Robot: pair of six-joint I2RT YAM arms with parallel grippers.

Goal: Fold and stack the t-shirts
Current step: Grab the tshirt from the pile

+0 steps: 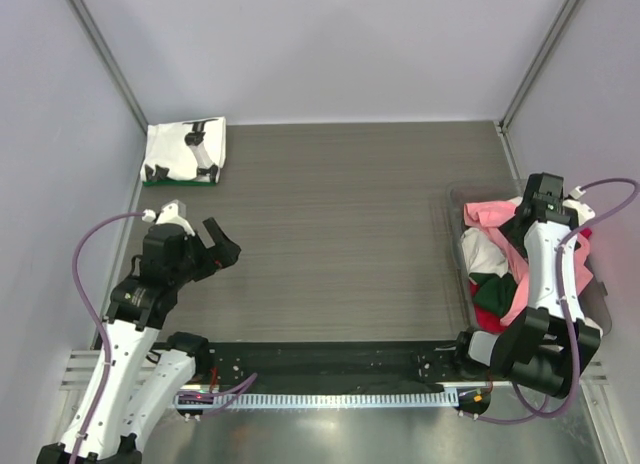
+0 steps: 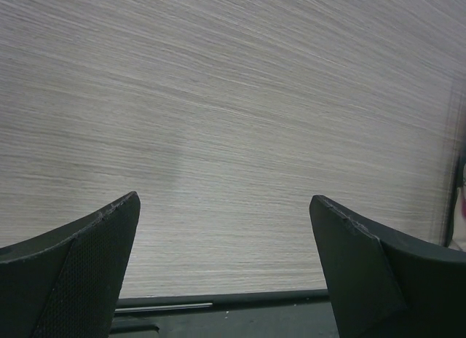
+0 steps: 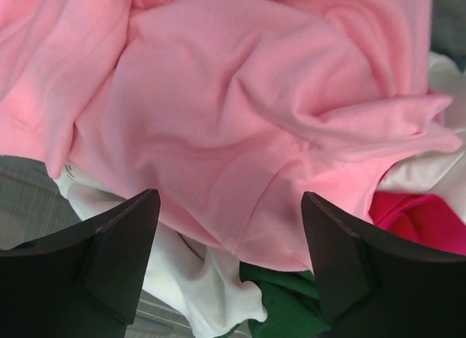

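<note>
A loose heap of t-shirts fills a clear bin at the right: a salmon-pink one on top, then white, dark green and red. My right gripper hangs over the heap. In the right wrist view it is open, its fingers standing either side of a fold of the pink tee, with white, green and magenta cloth below. A folded white tee with black print lies at the far left on a green one. My left gripper is open over bare table.
Grey walls with metal corner posts close in the wood-grain table. A black base rail runs along the near edge between the arm bases. The bin's wall stands between the heap and the table's middle.
</note>
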